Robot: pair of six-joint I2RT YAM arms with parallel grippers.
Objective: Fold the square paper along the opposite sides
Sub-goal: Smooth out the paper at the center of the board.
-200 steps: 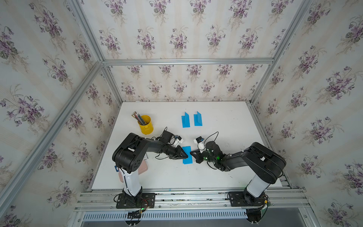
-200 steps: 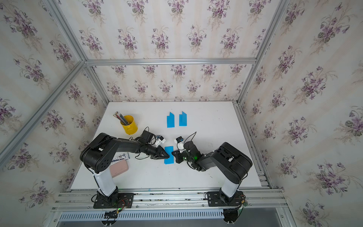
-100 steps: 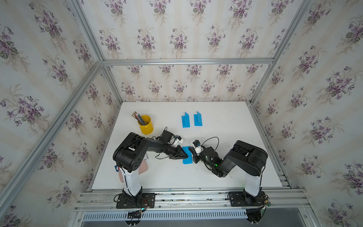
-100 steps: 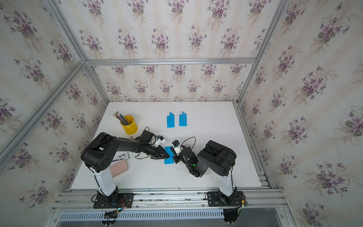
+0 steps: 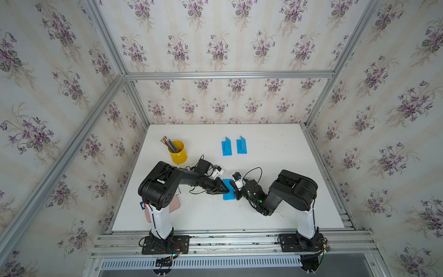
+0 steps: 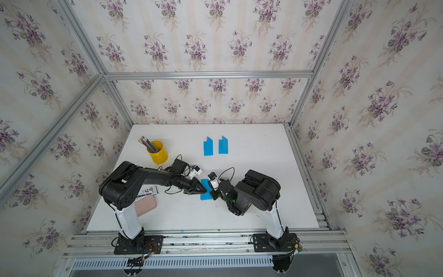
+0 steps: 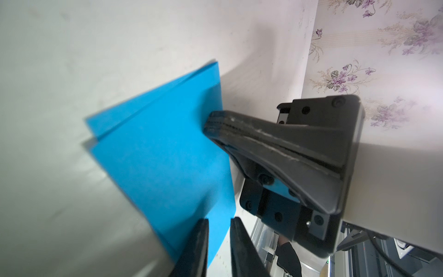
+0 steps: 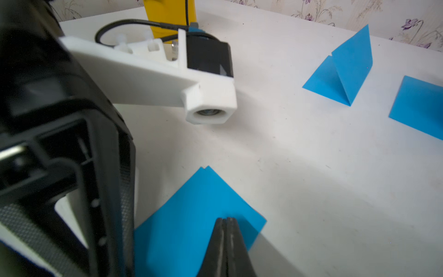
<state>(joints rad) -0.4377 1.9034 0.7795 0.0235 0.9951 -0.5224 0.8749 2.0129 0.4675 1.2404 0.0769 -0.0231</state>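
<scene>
Pressing our closed, empty right end effector [image 8: 225, 219] onto the paper [image 8: 191, 211]; left end effector [image 7: 219, 221] opposite, slightly parted.

Lab test cell, aluminium frame [image 5: 227, 74], wallpapered panels [image 5: 215, 43]

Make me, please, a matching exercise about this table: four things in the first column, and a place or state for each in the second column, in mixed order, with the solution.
Column one:
1. yellow cup
2. pink case
3. near blue paper
4. right gripper

Column two:
a. jaws shut
b. lies folded on the table
c. holds pencils
d. lies by the base of the left arm

Pairs: 1-c, 2-d, 3-b, 4-a
</scene>
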